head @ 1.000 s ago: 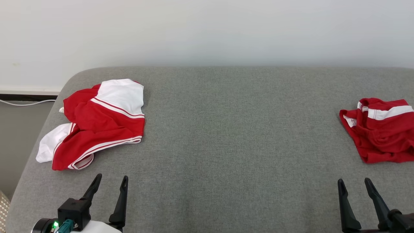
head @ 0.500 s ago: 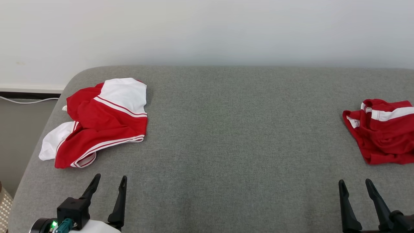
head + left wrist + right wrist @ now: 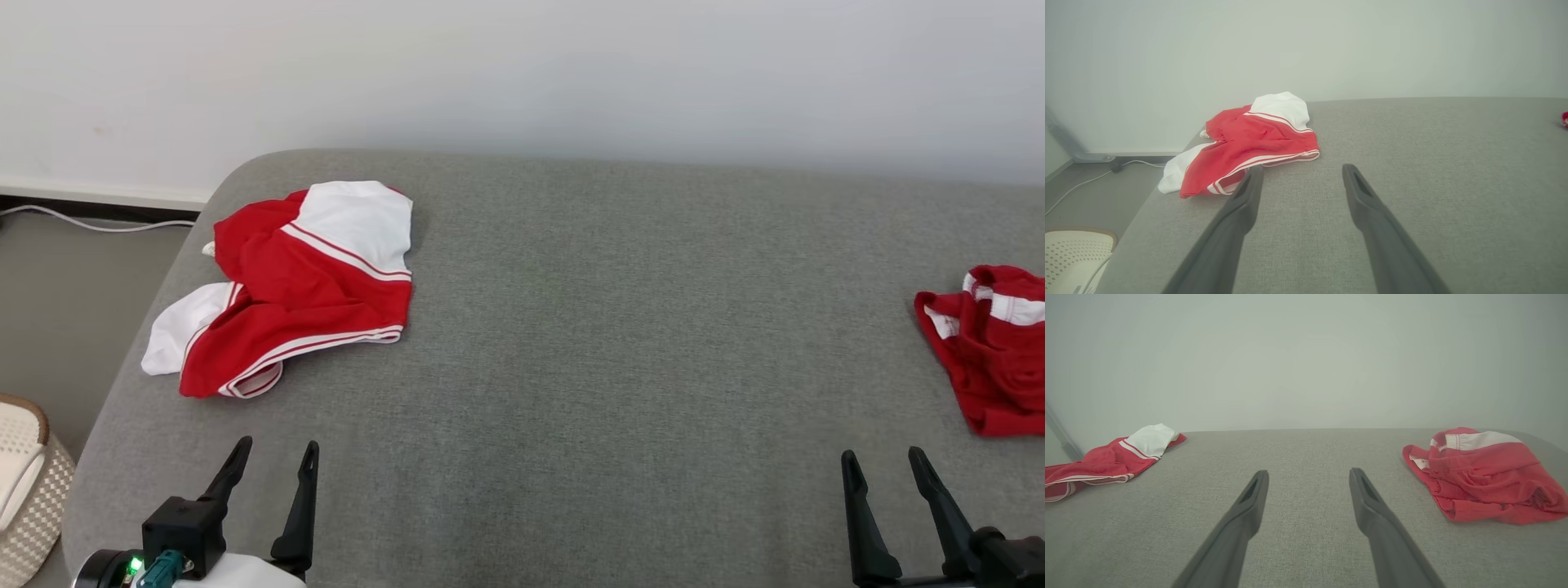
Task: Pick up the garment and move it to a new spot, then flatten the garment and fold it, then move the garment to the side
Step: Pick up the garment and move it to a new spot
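Head view: two garments lie on the grey woven upholstered surface (image 3: 612, 343). At upper left is a red-and-white fabric garment with striped hems (image 3: 302, 302), loosely doubled over, with its long axis slanting from lower left to upper right. At the right edge is a crumpled red fabric garment with a white waistband (image 3: 992, 359), partly cut off by the frame. At lower left the left gripper (image 3: 277, 447) points up the frame, its fingers spread wide and empty. The red-and-white piece lies ahead of it, near but apart; in the left wrist view its lower hem sits just beyond the left fingertip. At lower right the right gripper (image 3: 882, 457) is likewise wide and empty. The crumpled piece lies ahead and to its right, apart; in the right wrist view its long axis runs roughly across the frame. Which piece is the task's garment cannot be told for certain. Judgement — the crumpled one looks in need of flattening, and the right arm is nearer to it. Nothing lies between either gripper and its nearer garment. Off the surface at lower left are a pale woven basket (image 3: 33, 498) and a white cable (image 3: 82, 222) — neither is in the way.
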Tool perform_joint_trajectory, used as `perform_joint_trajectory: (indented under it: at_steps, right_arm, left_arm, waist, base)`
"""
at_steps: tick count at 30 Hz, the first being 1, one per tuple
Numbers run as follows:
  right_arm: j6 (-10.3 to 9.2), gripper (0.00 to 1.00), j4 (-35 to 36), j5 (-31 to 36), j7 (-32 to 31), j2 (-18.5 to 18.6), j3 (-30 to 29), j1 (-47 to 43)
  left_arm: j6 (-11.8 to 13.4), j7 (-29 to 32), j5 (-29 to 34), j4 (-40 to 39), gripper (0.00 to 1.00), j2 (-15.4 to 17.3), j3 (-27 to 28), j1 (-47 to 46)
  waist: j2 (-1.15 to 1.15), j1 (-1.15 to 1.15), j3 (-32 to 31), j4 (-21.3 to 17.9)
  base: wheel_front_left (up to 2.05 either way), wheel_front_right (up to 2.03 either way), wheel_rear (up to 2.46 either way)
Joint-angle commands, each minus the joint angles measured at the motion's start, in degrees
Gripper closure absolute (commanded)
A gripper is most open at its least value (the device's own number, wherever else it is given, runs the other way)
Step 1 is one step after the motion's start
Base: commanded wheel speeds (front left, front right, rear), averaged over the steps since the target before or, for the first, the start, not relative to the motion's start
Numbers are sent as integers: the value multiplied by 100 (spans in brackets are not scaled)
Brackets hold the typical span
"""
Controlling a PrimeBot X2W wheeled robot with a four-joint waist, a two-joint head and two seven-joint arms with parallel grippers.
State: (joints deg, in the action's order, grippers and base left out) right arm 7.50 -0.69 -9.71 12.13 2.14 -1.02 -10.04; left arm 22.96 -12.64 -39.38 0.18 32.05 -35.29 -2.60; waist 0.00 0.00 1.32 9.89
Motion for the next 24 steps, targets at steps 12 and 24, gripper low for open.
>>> perform_joint_trajectory:
  at_steps: [12, 24]
  right_arm:
    - [-1, 0, 125, 2, -40, 74, 389, 425]
    - [-1, 0, 24, -131, -21, 74, 383, 379]
  left_arm:
    - [41, -136, -78, -18, 0, 44, 342, -256]
    - [-98, -198, -297, 192, 0, -263, 533, -216]
  waist:
    - [0, 0, 112, 1230]
    - [0, 0, 63, 1765]
  base:
    - [0, 0, 0]
    - [0, 0, 0]
